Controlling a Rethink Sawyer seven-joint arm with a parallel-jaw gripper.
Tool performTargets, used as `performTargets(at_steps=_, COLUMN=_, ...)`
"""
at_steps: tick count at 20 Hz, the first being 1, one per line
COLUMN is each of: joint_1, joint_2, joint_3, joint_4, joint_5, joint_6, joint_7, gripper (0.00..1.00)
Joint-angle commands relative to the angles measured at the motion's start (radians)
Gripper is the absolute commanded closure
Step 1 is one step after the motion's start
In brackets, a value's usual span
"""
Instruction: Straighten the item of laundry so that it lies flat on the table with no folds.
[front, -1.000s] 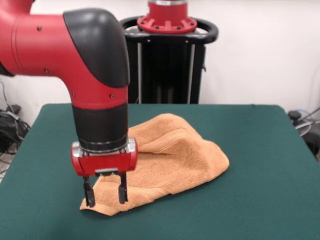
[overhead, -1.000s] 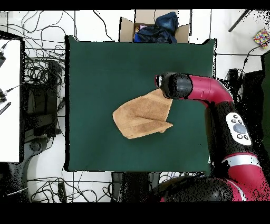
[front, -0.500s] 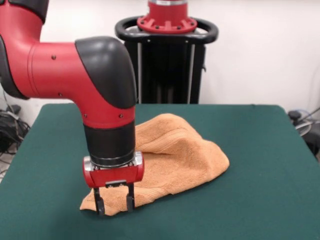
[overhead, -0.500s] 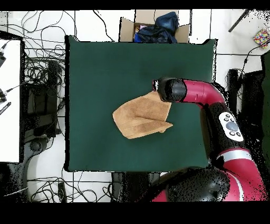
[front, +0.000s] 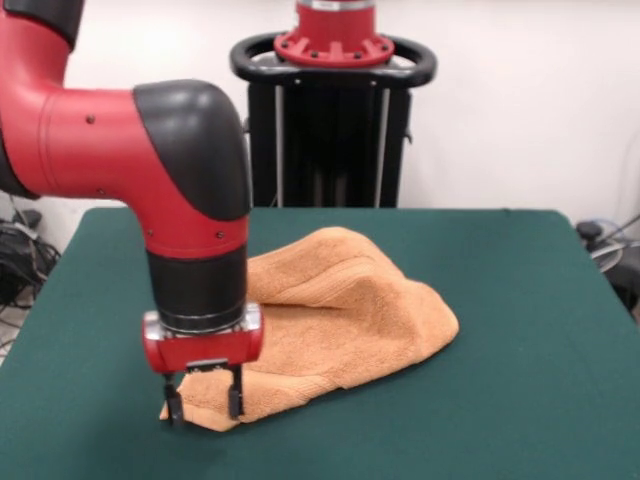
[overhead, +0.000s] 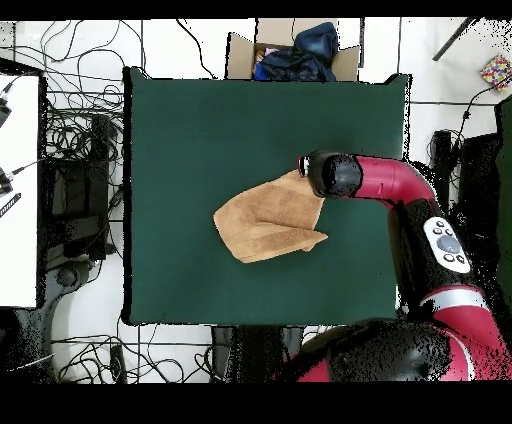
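Gripper (front: 201, 401) at the towel's left corner, seen from the front: its two black fingers (front: 234, 402) point straight down with a gap between them, one on either side of the corner's edge, their tips low at the cloth and close to the table (front: 520, 350). Whether they actually pinch the fabric cannot be told; they stand apart. Above them sits the red wrist block, then the black-and-red arm (front: 190, 220) rising and bending off to the left of the towel. The towel (front: 350, 310), orange-tan terry cloth, lies near the middle of the dark green table, bunched and folded over itself: a raised hump runs through its middle, a woven band shows along the fold on top, and a second band follows its front edge. Its right end is rounded and rests on the felt. In the overhead view the towel (overhead: 268, 222) is a crumpled wedge, with the arm's black elbow (overhead: 334, 174) covering the corner nearest it; the gripper itself is hidden there. Beyond the table's far edge from the towel stands an open cardboard box (overhead: 292, 54) holding dark cloth.
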Motion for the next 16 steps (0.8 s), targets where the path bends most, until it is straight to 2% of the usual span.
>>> performTargets(at_steps=1, joint_1=-0.042, joint_2=-0.026, joint_3=0.058, joint_4=0.021, joint_5=-0.047, joint_6=0.043, joint_7=-0.166, gripper=0.00)
performTargets(at_steps=7, joint_1=-0.052, joint_2=-0.013, joint_3=0.076, joint_4=-0.019, joint_5=-0.051, joint_6=0.089, joint_7=-0.204, gripper=0.00)
performTargets(at_steps=12, joint_1=-0.059, joint_2=-0.016, joint_3=0.075, joint_4=0.015, joint_5=-0.058, joint_6=0.077, joint_7=-0.192, gripper=0.00)
performTargets(at_steps=16, joint_1=-0.071, joint_2=-0.007, joint_3=0.064, joint_4=0.066, joint_5=-0.072, joint_6=0.018, joint_7=-0.152, gripper=0.00)
